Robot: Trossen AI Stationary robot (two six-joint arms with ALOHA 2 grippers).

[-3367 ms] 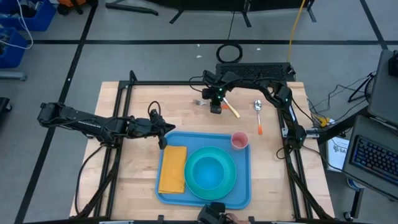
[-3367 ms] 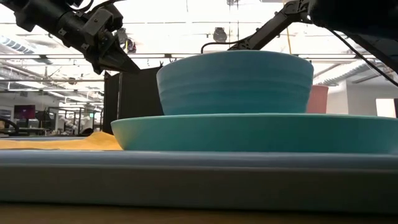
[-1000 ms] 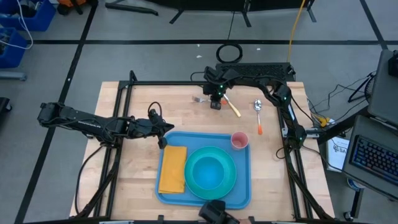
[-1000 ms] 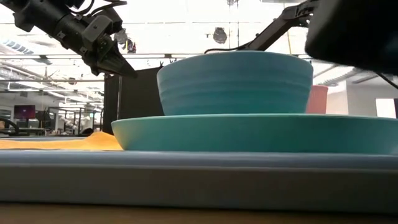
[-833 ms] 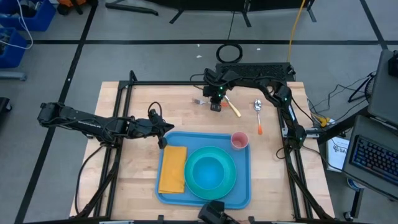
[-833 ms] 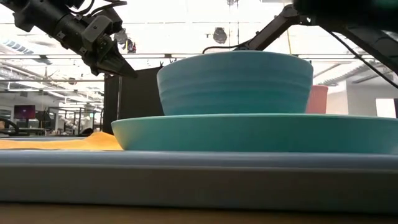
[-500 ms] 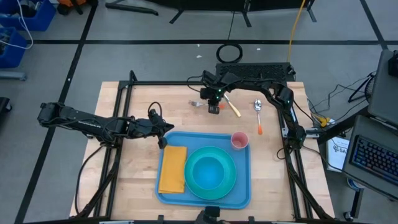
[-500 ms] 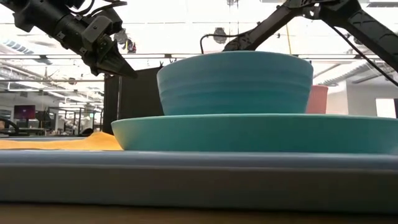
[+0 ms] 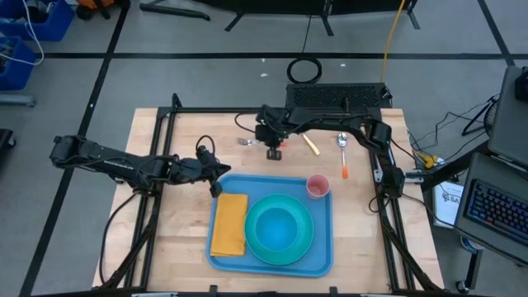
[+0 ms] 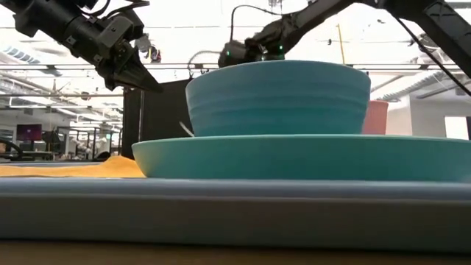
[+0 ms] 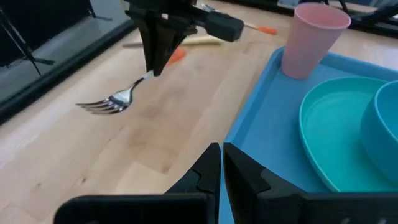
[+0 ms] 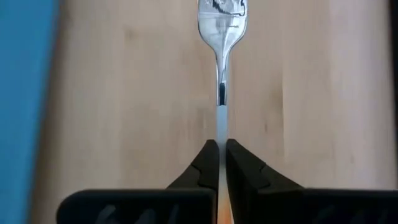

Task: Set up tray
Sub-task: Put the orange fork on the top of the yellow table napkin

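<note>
Light-blue tray (image 9: 322,247) low and centre in the overhead frame, on the wooden desk (image 9: 173,239), carrying a yellow-orange napkin (image 9: 228,223) at its left, a turquoise plate (image 9: 304,246) with a turquoise bowl (image 9: 279,227), and a pink cup (image 9: 318,186) in its upper right corner. Right pincer (image 9: 273,153) above the tray in frame, clenched on the handle of a fork (image 11: 115,99), tines jutting left. Left pincer (image 9: 219,185) clamped shut with nothing in it, poised at the tray's upper left corner. Orange-handled spoon (image 9: 342,153) and a pale utensil (image 9: 310,144) upper right, well apart from the tray
</note>
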